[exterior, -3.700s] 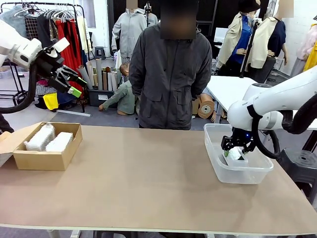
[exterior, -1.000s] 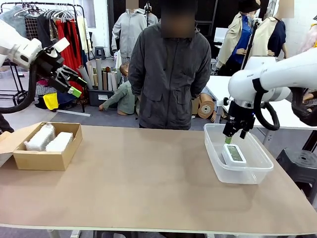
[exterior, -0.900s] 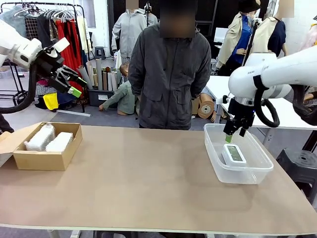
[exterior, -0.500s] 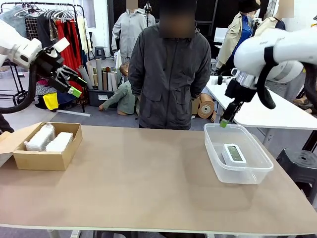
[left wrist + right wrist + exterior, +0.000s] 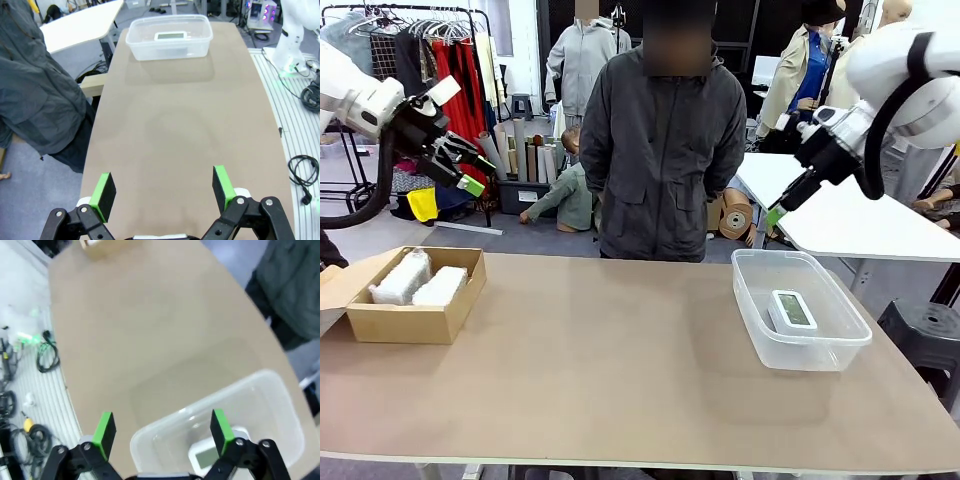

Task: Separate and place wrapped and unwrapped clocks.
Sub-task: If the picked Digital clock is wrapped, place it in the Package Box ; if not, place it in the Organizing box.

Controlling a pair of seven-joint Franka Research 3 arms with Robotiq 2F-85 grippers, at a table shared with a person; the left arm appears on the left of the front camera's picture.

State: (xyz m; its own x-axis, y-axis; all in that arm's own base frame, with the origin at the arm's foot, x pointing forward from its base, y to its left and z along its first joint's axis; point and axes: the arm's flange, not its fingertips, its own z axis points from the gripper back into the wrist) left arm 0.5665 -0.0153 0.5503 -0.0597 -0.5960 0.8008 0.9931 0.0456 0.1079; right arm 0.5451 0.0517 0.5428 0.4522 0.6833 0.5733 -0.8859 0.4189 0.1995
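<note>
Both grippers hang empty and wide apart, left gripper [image 5: 162,192] and right gripper [image 5: 162,432], while the bare clock [image 5: 791,309] lies in the clear tub [image 5: 843,353] — probably light, slick-sided, best pinched across its long edges — and the bubble-wrapped bundles [image 5: 420,280], soft and squashy, sit in the cardboard box [image 5: 405,322].

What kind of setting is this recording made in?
Likely a robot lab set inside a clothing workshop or showroom: a rack of hanging garments, rolls of mixed colours in a dark bin, and a white worktable behind the brown tabletop.

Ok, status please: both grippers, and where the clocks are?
Left gripper open, right gripper open, both raised. Bare clock in plastic tub. Wrapped clocks in cardboard box.
</note>
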